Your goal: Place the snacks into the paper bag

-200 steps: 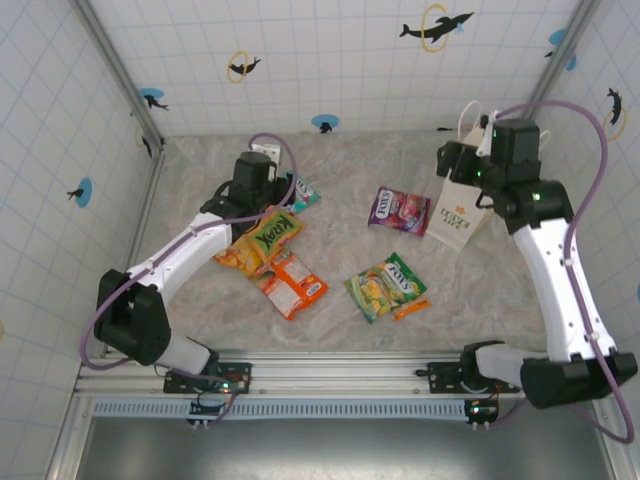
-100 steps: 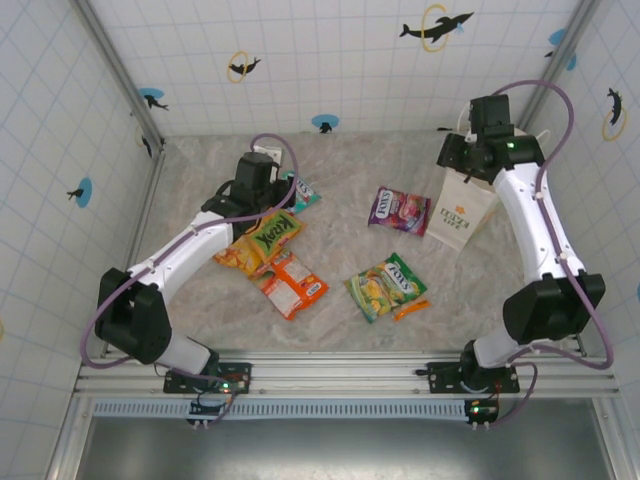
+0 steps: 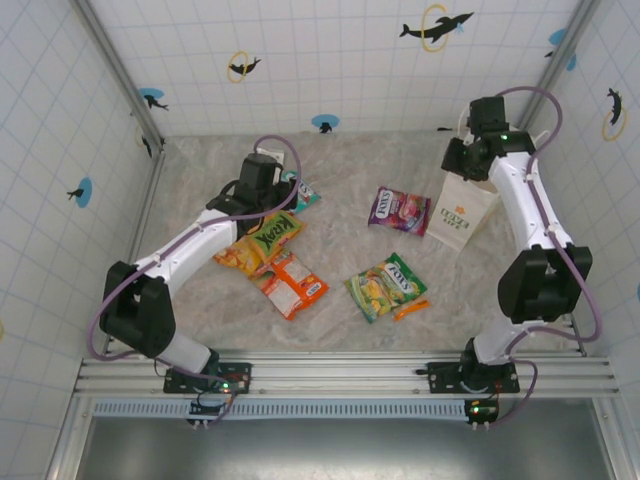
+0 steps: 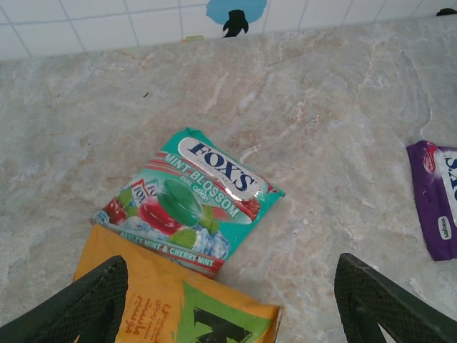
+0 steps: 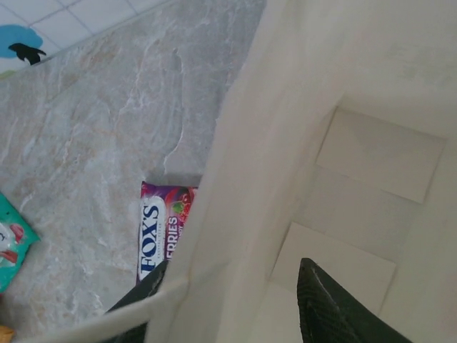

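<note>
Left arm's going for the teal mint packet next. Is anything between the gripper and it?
Nothing visible. The left gripper hangs open right over the teal mint packet, which lies flat and uncovered. The orange packet only meets its near edge.

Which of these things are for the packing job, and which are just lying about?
For the job:
- teal foil mint packet
- purple foil berry packet
- orange foil packet with green logo
- orange-and-white foil packet
- green-and-yellow foil packet
- tall cream paper bag

Just there:
- blue dolphin wall stickers
- white tiled walls
- grey marbled tabletop
</note>
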You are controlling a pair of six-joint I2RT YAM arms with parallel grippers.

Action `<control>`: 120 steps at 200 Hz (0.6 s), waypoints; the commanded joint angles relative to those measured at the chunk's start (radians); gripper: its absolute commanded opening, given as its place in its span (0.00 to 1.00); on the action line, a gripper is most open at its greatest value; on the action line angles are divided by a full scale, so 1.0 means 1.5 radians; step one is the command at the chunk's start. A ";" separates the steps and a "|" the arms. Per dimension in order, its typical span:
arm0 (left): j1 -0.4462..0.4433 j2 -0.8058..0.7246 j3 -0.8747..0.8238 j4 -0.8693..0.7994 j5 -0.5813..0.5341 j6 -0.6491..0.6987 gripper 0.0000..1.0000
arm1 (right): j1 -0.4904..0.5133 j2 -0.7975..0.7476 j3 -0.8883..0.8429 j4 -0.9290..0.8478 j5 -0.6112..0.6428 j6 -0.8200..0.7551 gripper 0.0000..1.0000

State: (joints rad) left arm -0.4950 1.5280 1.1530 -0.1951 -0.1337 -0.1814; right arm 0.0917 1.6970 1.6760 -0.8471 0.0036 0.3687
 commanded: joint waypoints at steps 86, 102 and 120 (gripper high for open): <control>-0.002 0.015 0.021 -0.020 -0.015 0.002 0.77 | 0.009 -0.087 -0.006 -0.072 -0.055 -0.119 0.02; -0.001 0.015 0.019 -0.019 -0.006 0.002 0.77 | 0.010 -0.112 -0.025 -0.087 -0.077 -0.138 0.00; -0.002 0.016 0.019 -0.016 0.013 -0.003 0.76 | 0.016 -0.137 -0.045 -0.113 -0.066 -0.156 0.00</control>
State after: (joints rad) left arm -0.4950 1.5391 1.1530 -0.2024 -0.1406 -0.1841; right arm 0.1009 1.5551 1.6474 -0.9363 -0.0761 0.2028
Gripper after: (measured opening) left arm 0.766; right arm 0.047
